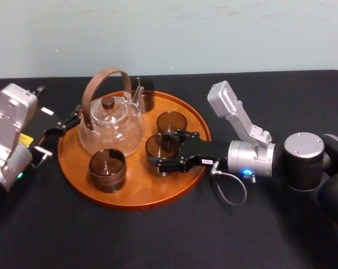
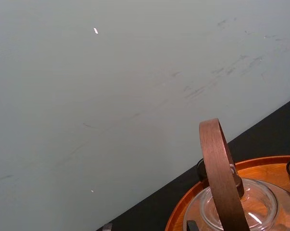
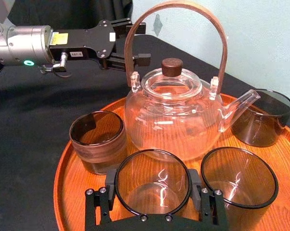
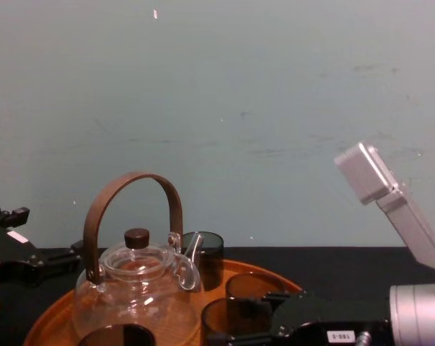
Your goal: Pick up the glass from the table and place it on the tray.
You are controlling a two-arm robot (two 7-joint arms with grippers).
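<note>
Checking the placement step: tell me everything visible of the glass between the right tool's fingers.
The glass is a small round tumbler of smoky brown see-through material, empty and upright. It stands on the tray, on the teapot's right, with a like tumbler close by. The right tool holds it, one finger against each side.
</note>
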